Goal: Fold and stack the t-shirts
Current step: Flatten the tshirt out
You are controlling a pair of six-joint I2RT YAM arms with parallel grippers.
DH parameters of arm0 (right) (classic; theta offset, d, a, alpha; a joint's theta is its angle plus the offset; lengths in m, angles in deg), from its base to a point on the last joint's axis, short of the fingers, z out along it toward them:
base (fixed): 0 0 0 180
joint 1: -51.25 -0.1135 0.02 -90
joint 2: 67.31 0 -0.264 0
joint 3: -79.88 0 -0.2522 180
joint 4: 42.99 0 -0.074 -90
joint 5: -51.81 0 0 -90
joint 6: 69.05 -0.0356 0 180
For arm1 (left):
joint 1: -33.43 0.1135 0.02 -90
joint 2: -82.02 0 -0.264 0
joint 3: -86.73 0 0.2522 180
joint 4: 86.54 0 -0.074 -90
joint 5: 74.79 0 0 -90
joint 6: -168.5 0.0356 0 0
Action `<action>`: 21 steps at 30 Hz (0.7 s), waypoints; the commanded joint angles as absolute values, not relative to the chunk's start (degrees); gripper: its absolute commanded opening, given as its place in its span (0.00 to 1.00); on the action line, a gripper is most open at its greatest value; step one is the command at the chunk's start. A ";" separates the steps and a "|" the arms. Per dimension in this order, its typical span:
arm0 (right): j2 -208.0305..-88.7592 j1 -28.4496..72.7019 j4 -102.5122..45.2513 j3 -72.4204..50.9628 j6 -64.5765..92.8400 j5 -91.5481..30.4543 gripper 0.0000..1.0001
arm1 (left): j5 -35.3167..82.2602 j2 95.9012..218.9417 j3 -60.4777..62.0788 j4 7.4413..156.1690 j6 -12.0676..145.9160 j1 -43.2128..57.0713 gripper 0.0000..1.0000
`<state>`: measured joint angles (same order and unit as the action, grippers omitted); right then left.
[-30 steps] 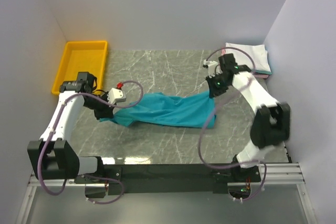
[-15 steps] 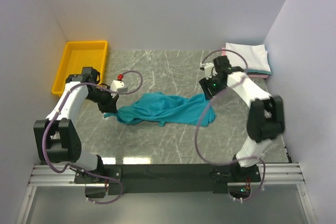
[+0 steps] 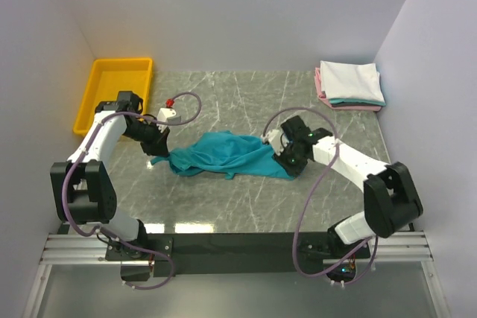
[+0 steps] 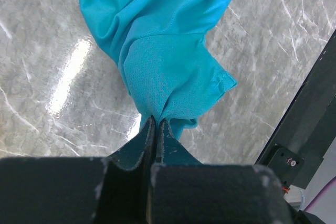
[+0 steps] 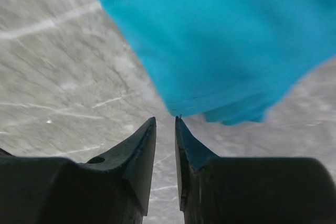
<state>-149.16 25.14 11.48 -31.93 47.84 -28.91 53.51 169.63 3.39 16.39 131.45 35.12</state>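
Nearest, along the near edge of the marble table (image 3: 246,199), a black rail (image 3: 238,243) with both arm bases bolted side by side.

Farther in, at mid-table, the teal t-shirt (image 3: 223,156): unfolded, bunched into a long rumpled heap running left to right, creased and ridged along its whole length.

At its left end, the left tool (image 4: 156,124), clamped tight on a gathered corner of the cloth. Fingers (image 4: 169,146) pressed together in the left wrist view, no gap between them, teal fabric squeezed in at the tips and fanning out from there across the marble.

At its right end, the right tool (image 5: 165,121), low over the table. Jaws parted by only a narrow slit, bare marble visible through it, nothing gripped. Hem of the shirt just beyond the fingertips; too blurred in the right wrist view to tell whether touching it or barely clear of it.

Farthest back, in the far right corner, a stack of folded t-shirts (image 3: 350,81): white on top, teal and pink edges peeping out beneath, well apart from the rumpled one. In the far left corner, a yellow bin (image 3: 112,87), close against the left wall, near the left arm's elbow.
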 commanded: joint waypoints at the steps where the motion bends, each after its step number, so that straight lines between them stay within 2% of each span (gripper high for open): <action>1: -150.28 22.52 6.20 -34.32 47.14 -35.19 0.29 | 55.20 169.99 1.08 16.95 130.45 35.28 0.01; 11: -156.52 20.05 1.36 -36.26 45.38 -34.50 0.30 | 53.80 170.08 1.78 17.65 130.62 35.27 0.01; 16: -159.07 19.88 1.10 -37.23 45.38 -33.71 0.37 | 53.44 170.52 2.31 18.18 130.54 35.36 0.01; 21: -159.42 19.88 2.06 -38.02 45.64 -30.99 0.39 | 53.53 170.87 2.22 18.62 130.36 35.80 0.01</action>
<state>-158.29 20.27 2.50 -36.26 45.92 -33.63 52.86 170.63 3.17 17.81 131.08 35.30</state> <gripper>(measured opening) 0.386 0.027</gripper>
